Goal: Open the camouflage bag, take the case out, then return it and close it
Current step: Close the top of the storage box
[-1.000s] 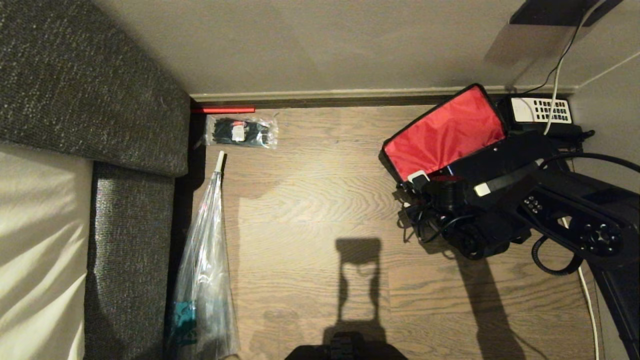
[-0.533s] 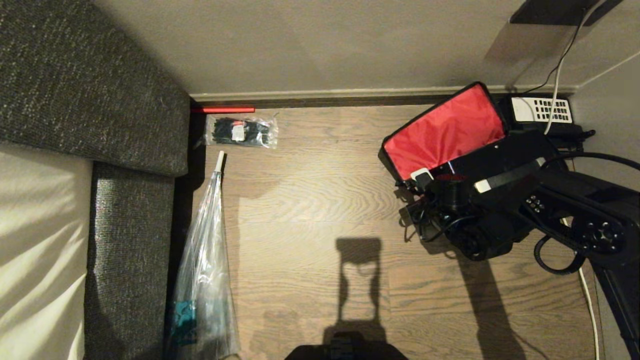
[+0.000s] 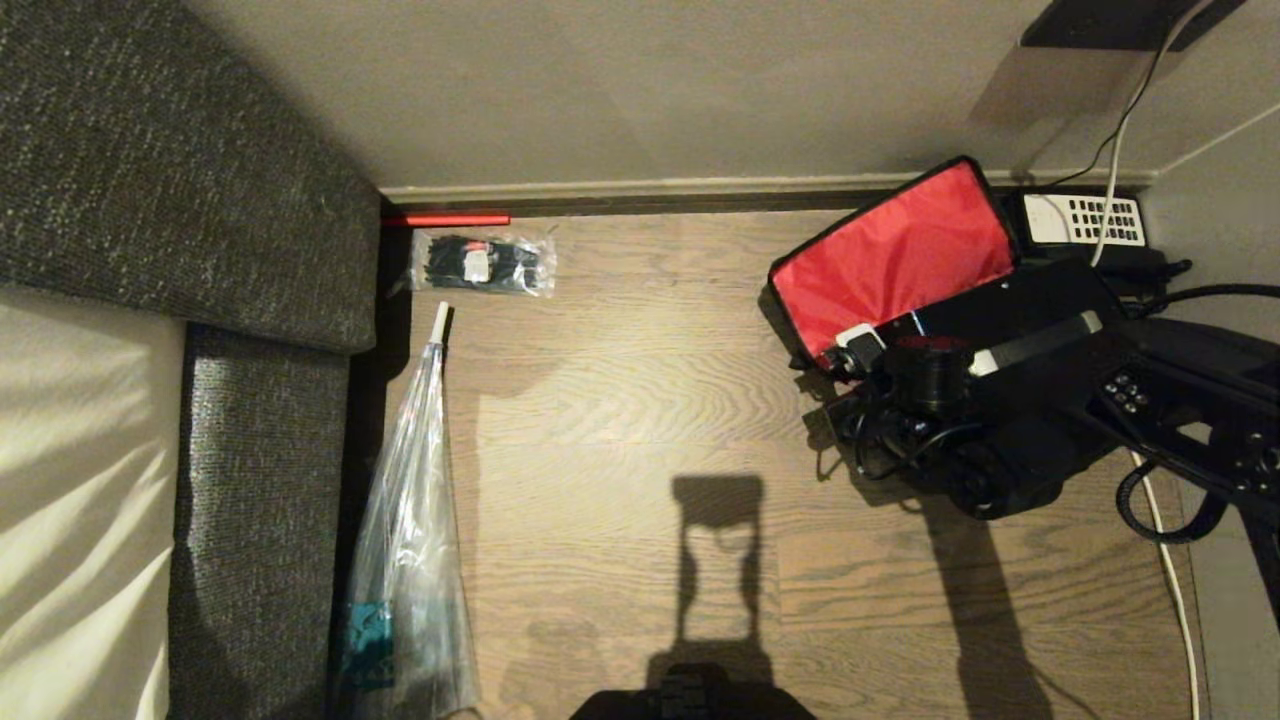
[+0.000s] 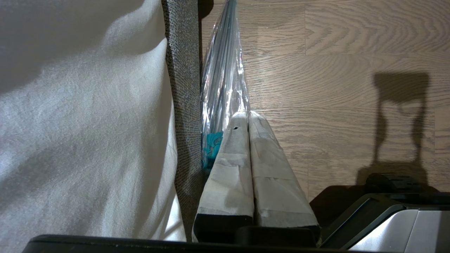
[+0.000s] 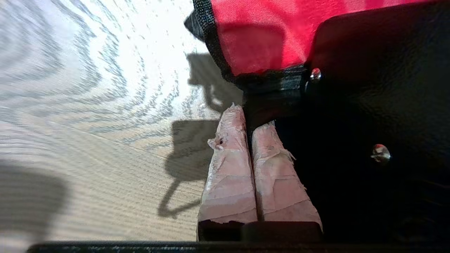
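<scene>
Right gripper (image 5: 251,119): taped fingers (image 5: 228,168) pressed flat together, no gap, tips against the dark edge where the bag's black trim meets the case; the bag's black edge is pinched between them. In the head view the right arm (image 3: 1180,420) comes in from 3 o'clock and the wrist sits at the near-left corner of the case, so the fingertips themselves are hidden there. The case (image 3: 1010,310) is black, handle (image 3: 1035,343) lying across its top with pale end mounts, and it sits in the open camouflage bag (image 3: 900,255) at about 2 o'clock on the floor. Bag flap is thrown back toward 12, red lining facing up; the camo panel is not visible from here. Wrist view shows the red lining and black edging just past the fingertips, and the case wall with two shiny rivets alongside the fingers. Behind the bag, at 1 to 2 o'clock against the skirting, is a black desk phone (image 3: 1085,220) with a white keypad, and a white cable (image 3: 1165,560) runs down the right side of the wooden floor (image 3: 620,400). Left gripper (image 4: 248,117): fingers also fully together, empty, parked high, out of the head view, beside the grey sofa (image 3: 200,200), pointing at a clear plastic sleeve (image 3: 410,560) lying along the sofa base. Small clear packet of black parts (image 3: 483,263) at 11 o'clock near the wall.
</scene>
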